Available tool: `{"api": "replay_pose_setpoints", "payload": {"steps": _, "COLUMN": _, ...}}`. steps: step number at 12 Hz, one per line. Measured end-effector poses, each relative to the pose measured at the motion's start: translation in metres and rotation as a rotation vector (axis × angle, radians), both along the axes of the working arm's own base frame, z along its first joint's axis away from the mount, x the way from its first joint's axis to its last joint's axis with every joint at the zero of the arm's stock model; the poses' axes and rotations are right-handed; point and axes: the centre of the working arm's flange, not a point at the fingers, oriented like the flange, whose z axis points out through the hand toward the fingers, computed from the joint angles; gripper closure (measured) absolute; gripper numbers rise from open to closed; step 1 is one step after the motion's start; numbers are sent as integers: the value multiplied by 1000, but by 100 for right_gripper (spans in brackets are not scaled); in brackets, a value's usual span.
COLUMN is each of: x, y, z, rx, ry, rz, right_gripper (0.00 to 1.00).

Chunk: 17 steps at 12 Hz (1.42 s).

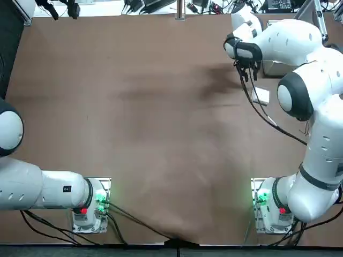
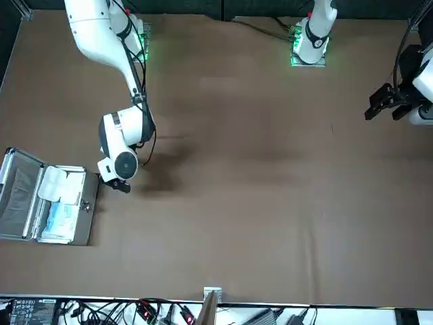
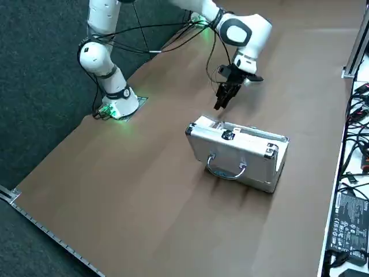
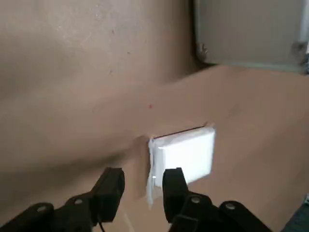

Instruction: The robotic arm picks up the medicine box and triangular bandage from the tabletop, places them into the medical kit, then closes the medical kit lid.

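Observation:
My right gripper [image 4: 141, 176] is open and hangs low over the table with nothing between its fingers. The medicine box [image 4: 186, 152], small, flat and white, lies on the brown tabletop just beyond one finger [image 4: 174, 186], outside the gap. From above, the medicine box [image 1: 261, 96] shows beside the gripper [image 1: 246, 69] and the arm's black cables. The medical kit [image 2: 81, 210] stands open a short way off, its lid [image 2: 15, 193] raised with the handle [image 3: 226, 168] on its outer face. The triangular bandage [image 2: 61, 183], a lumpy white packet, lies inside the kit on the pale blue lining.
The kit [image 3: 239, 153] sits near the table's right edge, close beside the gripper [image 3: 221, 104]. Cables and electronics [image 3: 346, 219] lie along the table's far edge. The right arm [image 1: 300, 64] covers most of the kit from above.

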Motion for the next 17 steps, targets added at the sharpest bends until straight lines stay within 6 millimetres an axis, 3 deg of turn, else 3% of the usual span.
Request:
{"api": "replay_pose_setpoints", "payload": {"steps": 5, "x": -8, "y": -7, "z": -34, "rx": -51, "ry": 15, "rz": -8, "right_gripper": 57}}
{"api": "replay_pose_setpoints", "payload": {"steps": 12, "x": -10, "y": -13, "z": -42, "rx": -77, "ry": 25, "rz": -2, "right_gripper": 65}}
{"api": "replay_pose_setpoints", "payload": {"steps": 15, "x": -12, "y": -14, "z": -44, "rx": -80, "ry": 30, "rz": -3, "right_gripper": 76}}
{"api": "replay_pose_setpoints", "payload": {"steps": 16, "x": -12, "y": -14, "z": -45, "rx": -81, "ry": 31, "rz": -3, "right_gripper": 98}}
{"api": "replay_pose_setpoints", "payload": {"steps": 17, "x": -12, "y": -13, "z": -45, "rx": -81, "ry": 30, "rz": -3, "right_gripper": 99}}
